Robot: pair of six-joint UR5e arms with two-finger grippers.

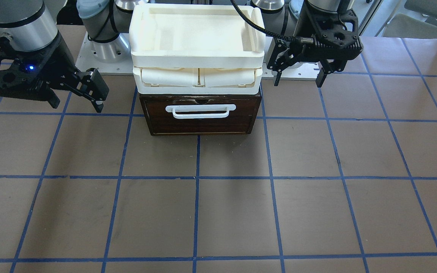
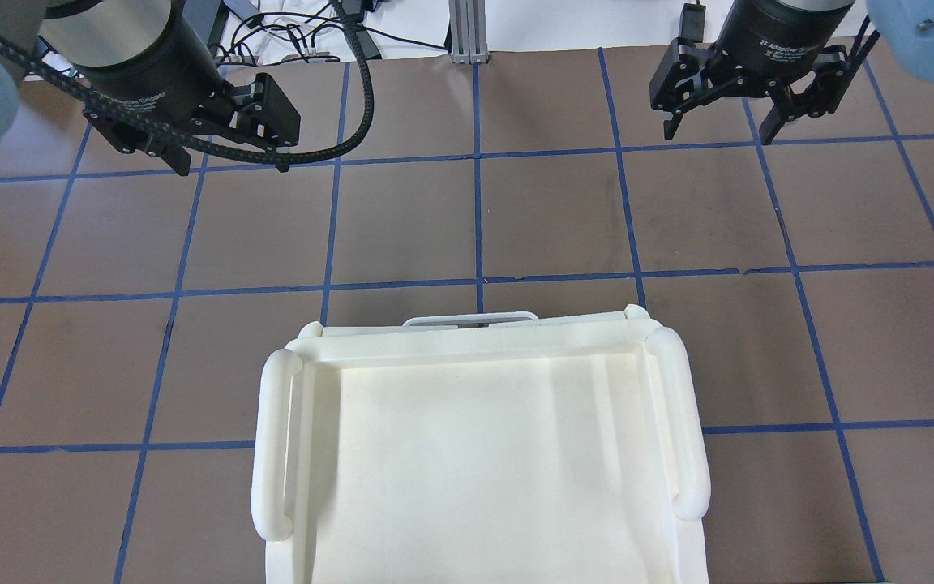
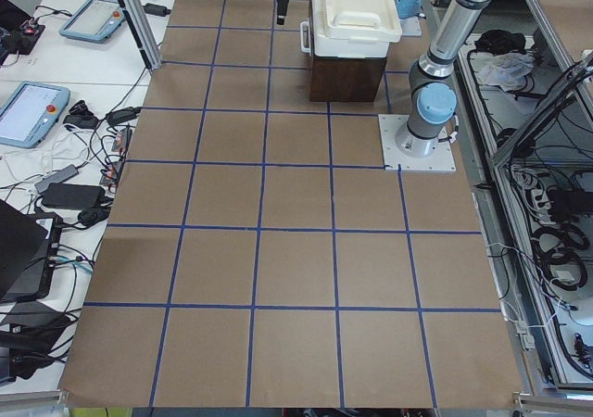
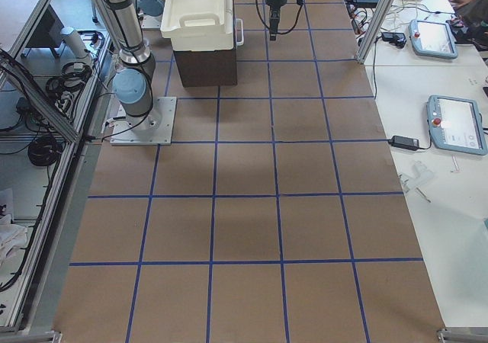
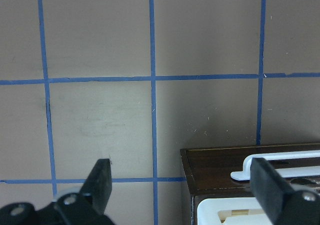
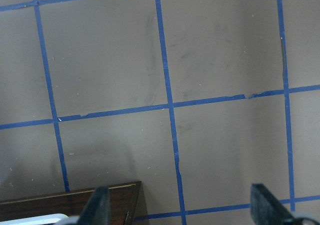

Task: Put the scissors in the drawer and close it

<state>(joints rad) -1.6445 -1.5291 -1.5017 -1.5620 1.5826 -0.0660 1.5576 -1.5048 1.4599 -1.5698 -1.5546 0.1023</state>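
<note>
Brown wood, dark and glossy, makes up the one drawer [image 1: 199, 127], which sits flush in its case near 12 o'clock on the table [image 1: 233, 212] in the front-facing view, close to the robot's base. Its front faces 6 o'clock there, away from the robot. Its single white bar handle [image 1: 230, 109] lies across the front with its long axis running 9 to 3 o'clock. The upper edge of the front is chipped near the middle, and the shut front hides the inside. One cream tray unit [image 1: 197, 57] stands directly on top, with one open tray above and two small flap fronts side by side below. From overhead this unit covers the drawer except for a sliver of the handle at its 12 o'clock edge, and the unit itself is cut off at the bottom of that view. Two grippers hover above the table, one on either side. The left gripper [image 1: 299, 81] hangs at about 2 o'clock from the drawer front, fingers spread wide with nothing between them; its wrist camera catches only a corner of the drawer and one end of the handle. The right gripper [image 1: 77, 104] hangs at 9 o'clock, also spread and empty, and its wrist view shows only a strip of dark wood and one end of the handle at the lower edge. Blue tape lines [image 1: 197, 177] divide the table into squares. In the two side views both grippers are too small to read.
</note>
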